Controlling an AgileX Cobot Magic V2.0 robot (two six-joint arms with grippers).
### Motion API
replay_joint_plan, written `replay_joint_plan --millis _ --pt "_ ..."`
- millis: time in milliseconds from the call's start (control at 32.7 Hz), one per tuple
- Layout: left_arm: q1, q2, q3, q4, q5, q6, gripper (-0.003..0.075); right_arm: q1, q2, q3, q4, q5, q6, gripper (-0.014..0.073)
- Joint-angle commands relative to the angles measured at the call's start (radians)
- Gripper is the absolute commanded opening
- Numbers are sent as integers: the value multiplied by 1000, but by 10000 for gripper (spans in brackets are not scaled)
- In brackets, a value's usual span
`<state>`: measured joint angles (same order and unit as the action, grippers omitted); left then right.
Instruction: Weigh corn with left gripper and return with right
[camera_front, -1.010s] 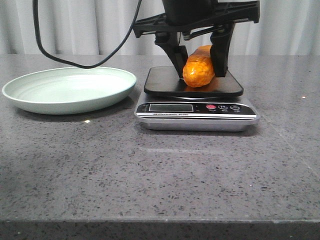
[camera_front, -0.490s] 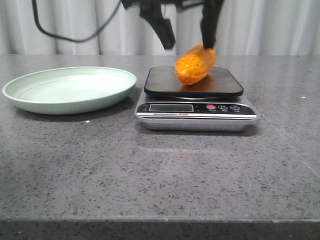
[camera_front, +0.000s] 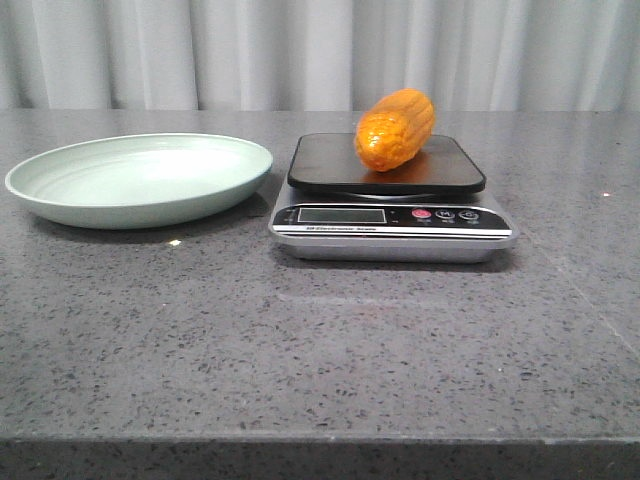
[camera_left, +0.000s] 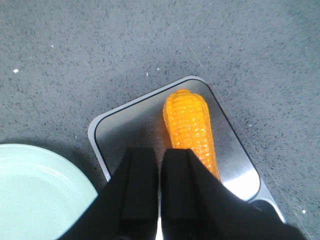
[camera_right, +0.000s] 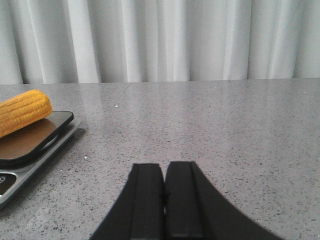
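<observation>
The orange-yellow corn (camera_front: 395, 129) lies on the black platform of the digital scale (camera_front: 390, 212), free of any gripper. It also shows in the left wrist view (camera_left: 190, 130) and at the edge of the right wrist view (camera_right: 22, 111). My left gripper (camera_left: 159, 155) is shut and empty, high above the scale and out of the front view. My right gripper (camera_right: 164, 170) is shut and empty, low over the table to the right of the scale, also out of the front view.
A pale green plate (camera_front: 60, 200) sits on the grey stone table to the left of the scale; it also shows in the left wrist view (camera_left: 30, 195). A white curtain hangs behind the table.
My left gripper let go of the corn, rose up out of the front view and shut. The corn stays on the scale.
</observation>
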<state>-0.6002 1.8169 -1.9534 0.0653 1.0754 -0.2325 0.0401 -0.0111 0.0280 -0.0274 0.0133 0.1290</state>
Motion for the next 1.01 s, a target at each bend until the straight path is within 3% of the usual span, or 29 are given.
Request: replay_joint_plan --millis 0,520,979 --pt "-8 -159 109 -14 -168 7 134 -3 -17 -8 -9 -76 -8 150" --pt "-8 -857 904 19 -648 29 134 -3 -17 -8 -9 -76 -8 150" --pt "-8 -1450 1384 159 -713 29 134 -3 -16 -8 -9 -75 -8 150"
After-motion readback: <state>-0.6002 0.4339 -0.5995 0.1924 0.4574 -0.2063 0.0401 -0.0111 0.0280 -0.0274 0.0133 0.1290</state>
